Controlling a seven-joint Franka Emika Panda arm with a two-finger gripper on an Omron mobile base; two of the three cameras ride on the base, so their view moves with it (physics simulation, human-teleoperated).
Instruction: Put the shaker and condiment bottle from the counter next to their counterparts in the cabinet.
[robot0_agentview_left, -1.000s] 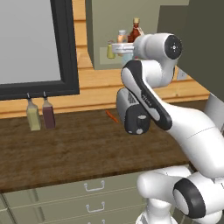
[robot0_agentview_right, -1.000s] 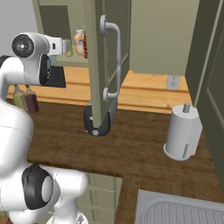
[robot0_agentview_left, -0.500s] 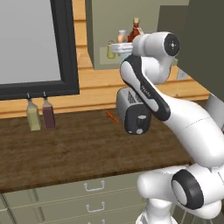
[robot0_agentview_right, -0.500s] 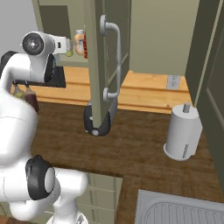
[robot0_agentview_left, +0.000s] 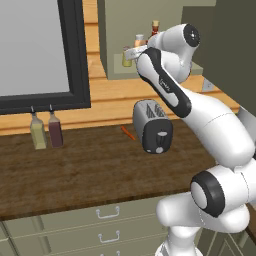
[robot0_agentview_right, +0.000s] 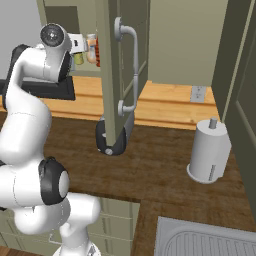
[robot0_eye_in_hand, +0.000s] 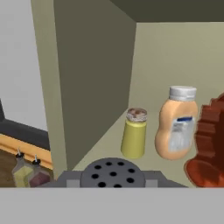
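Grey and dotted with holes, the cap of the shaker (robot0_eye_in_hand: 113, 172) sits at the bottom of your hand view, right between where the fingertips would rise, with the gripper (robot0_eye_in_hand: 113, 180) closed around it; the fingers themselves are hidden under the cap, so you only see the dark bar on each side. Your hand is up at the mouth of the cabinet (robot0_eye_in_hand: 94, 65), and the shaker hangs just over the front edge of its floor.

Inside, you have the yellow-green shaker (robot0_eye_in_hand: 134, 138) standing upright straight ahead, the orange bottle (robot0_eye_in_hand: 176, 124) just beside it on the right, and the dark red bottle (robot0_eye_in_hand: 207, 146) at the right edge, cut off by the frame and nearer to you than the other two.

From the left base view you can see the arm bent high, the hand at the cabinet opening beside the red bottle (robot0_agentview_left: 155, 30). Down on the counter (robot0_agentview_left: 75, 170) a toaster (robot0_agentview_left: 152, 126) stands below the arm, with two slim bottles (robot0_agentview_left: 46, 131) against the wall to the left. The right base view shows a paper towel roll (robot0_agentview_right: 209, 152) on the counter.
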